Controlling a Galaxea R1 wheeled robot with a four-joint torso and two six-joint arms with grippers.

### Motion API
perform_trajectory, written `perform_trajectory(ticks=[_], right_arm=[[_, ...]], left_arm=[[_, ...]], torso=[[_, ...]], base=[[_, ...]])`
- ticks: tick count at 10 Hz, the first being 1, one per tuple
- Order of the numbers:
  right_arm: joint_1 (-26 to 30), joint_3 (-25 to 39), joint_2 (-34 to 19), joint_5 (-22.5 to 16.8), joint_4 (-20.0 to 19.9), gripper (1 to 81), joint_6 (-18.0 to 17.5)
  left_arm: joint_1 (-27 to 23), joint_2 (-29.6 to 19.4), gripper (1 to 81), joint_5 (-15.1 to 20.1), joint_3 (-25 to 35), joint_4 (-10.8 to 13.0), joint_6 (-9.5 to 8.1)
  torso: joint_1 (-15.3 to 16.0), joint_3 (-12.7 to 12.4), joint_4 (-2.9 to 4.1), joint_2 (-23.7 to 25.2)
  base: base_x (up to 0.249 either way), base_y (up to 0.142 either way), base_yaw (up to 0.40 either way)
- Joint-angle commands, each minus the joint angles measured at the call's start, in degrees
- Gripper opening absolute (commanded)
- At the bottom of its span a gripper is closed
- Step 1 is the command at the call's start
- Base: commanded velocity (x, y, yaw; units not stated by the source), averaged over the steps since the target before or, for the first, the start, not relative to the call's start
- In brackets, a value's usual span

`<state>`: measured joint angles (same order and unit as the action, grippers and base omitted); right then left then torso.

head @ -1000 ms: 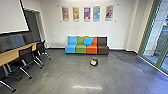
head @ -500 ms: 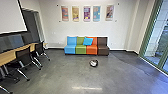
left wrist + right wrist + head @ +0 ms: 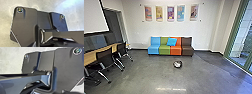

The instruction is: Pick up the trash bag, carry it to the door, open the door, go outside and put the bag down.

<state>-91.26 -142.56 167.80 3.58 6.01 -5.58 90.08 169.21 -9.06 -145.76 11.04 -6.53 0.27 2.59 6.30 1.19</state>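
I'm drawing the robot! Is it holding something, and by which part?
That can't be told. A dark-and-white bundle, perhaps the trash bag, lies on the floor.

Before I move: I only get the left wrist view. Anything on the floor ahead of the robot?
Observer: Yes, a dark round bundle with a pale middle. Could be the trash bag; can't confirm.

Operator: What's behind it?

Observer: A couch in coloured sections; the bundle sits in front of the orange one.

Operator: And to the sides?

Observer: Chairs at a desk on the left. I'd keep clear of them.
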Motion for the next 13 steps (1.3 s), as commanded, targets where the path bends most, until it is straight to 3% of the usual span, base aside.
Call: perform_trajectory(ticks=[1,6,13], right_arm=[[2.0,0.4,-0.1,-3.2,0.1,81.1,0.7],[2.0,0.4,-0.2,-3.2,0.1,81.1,0.7],[2.1,0.4,-0.2,-3.2,0.1,81.1,0.7]], left_arm=[[-2.1,-0.3,81.1,2.5,0.7,0.6,-0.23],[-2.2,-0.1,81.1,2.5,0.7,0.6,-0.23],[-2.4,-0.1,81.1,2.6,0.7,0.6,-0.23]], torso=[[0.0,0.0,0.0,0.0],[0.0,0.0,0.0,0.0],[0.0,0.0,0.0,0.0]], base=[[0.155,0.0,0.0],[0.156,0.0,0.0],[0.157,-0.073,0.0]])
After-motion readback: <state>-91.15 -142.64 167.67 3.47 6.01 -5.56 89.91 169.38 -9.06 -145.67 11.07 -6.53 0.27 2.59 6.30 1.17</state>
